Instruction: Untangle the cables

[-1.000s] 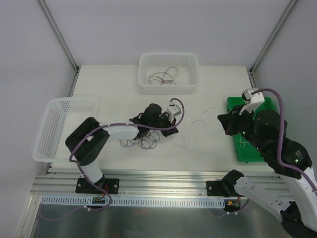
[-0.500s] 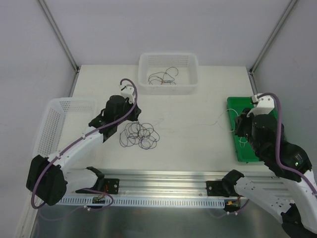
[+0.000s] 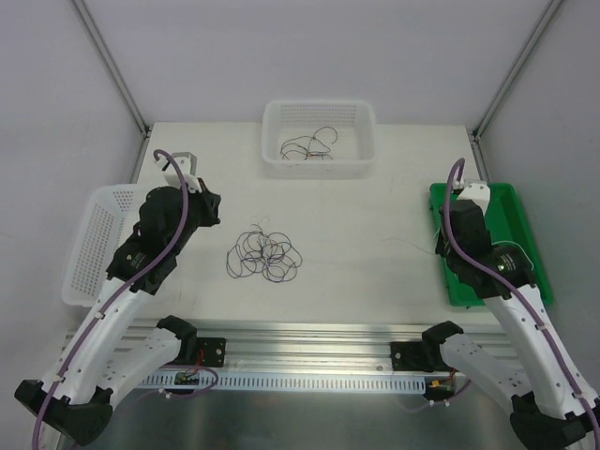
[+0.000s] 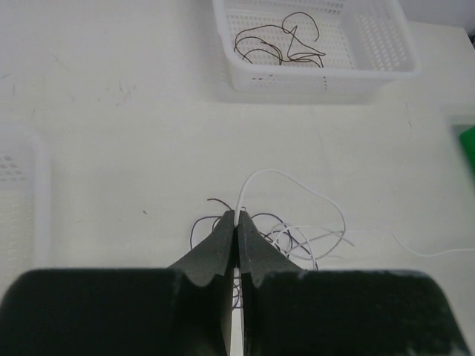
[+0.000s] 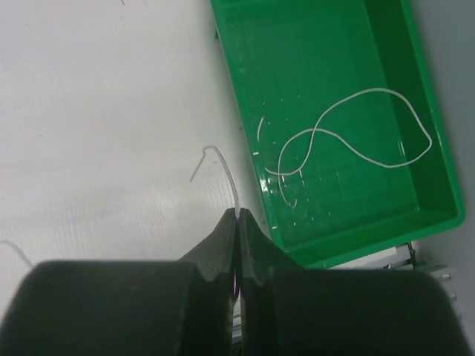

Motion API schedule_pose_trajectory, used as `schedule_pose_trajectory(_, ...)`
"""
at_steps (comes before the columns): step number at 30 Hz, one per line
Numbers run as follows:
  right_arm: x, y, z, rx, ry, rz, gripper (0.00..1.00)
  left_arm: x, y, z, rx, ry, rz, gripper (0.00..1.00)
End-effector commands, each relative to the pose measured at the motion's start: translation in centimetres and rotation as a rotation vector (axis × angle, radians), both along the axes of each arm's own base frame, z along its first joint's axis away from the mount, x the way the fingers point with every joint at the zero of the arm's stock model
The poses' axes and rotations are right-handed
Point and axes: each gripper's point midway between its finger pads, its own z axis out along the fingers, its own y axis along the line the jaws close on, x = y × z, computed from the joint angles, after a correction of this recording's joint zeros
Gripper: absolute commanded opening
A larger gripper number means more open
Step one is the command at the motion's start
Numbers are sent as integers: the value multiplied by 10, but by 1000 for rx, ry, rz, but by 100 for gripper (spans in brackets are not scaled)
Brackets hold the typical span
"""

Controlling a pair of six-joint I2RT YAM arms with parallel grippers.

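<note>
three containers stand on the table [image 3: 375, 216]: two white baskets and one green tray. the far basket [image 3: 319, 170], at 12 o'clock, holds a small bunch of dark cables [image 3: 307, 146], too fine and crossed to count. the side basket [image 3: 89, 262] stands at 9 o'clock, at the table's edge. the green tray [image 5: 334, 59], at 3 o'clock, holds one loose white cable [image 5: 375, 90] curled in an open loop on its floor.

a tangle [image 3: 265, 255] of dark and purplish cables lies on the bare table near the middle, slightly toward 8 o'clock, apart from all three containers.

there are two hands. the left hand [image 4: 237, 222] has its fingers pressed together on one white strand [image 4: 276, 171], which arcs over to the tangle. the right hand [image 5: 237, 219] is also pinched together, on one thin pale strand [image 5: 230, 182] with a hooked end, over the table just beside the tray's wall. whether both strands are one cable cannot be told.
</note>
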Motion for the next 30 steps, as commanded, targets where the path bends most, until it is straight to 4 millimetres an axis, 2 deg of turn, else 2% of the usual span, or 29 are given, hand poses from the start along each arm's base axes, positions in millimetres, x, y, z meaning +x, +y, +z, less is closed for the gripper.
schedule_pose_trajectory(1, 6, -1, -16, 52, 36, -22, 1, -7, 20, 20, 46, -6, 61, 0)
schedule_pose_trajectory(6, 3, -18, -40, 59, 104, -111, 1, -6, 41, 55, 127, -60, 116, 0)
schedule_pose_trajectory(9, -4, -38, -39, 79, 88, -217, 1, -2, 68, 66, 240, -78, 213, 0)
schedule_pose_trajectory(11, -6, -48, -37, 103, 60, -271, 1, 0, 89, 64, 300, -62, 308, 0)
schedule_pose_trajectory(13, -6, -46, -37, 138, 49, -259, 1, 3, 100, 50, 336, -24, 350, 0)
schedule_pose_trajectory(14, -3, -41, -37, 156, 48, -227, 1, 3, 97, 43, 333, -12, 334, 0)
schedule_pose_trajectory(16, 7, -13, -40, 254, 60, -97, 1, 7, 85, 23, 308, 26, 271, 0)
schedule_pose_trajectory(17, 10, -1, -44, 281, 82, -36, 1, 8, 69, 16, 282, 39, 187, 0)
schedule_pose_trajectory(18, 15, 18, -46, 348, 95, 47, 1, 10, 59, 7, 275, 56, 135, 0)
schedule_pose_trajectory(19, 16, 27, -55, 368, 126, 76, 1, 12, 52, 6, 263, 53, 100, 0)
schedule_pose_trajectory(20, 19, 34, -57, 379, 126, 102, 1, 11, 36, 0, 237, 58, 14, 0)
schedule_pose_trajectory(23, 24, 51, -62, 414, 137, 157, 1, 12, 15, -8, 194, 57, -91, 0)
schedule_pose_trajectory(25, 24, 71, -62, 461, 155, 234, 2, 11, 0, -14, 162, 70, -169, 0)
schedule_pose_trajectory(29, 30, 85, -74, 438, 201, 265, 2, 10, -19, -25, 118, 102, -257, 0)
schedule_pose_trajectory(30, 31, 86, -84, 430, 228, 256, 2, 12, -26, -33, 93, 128, -279, 0)
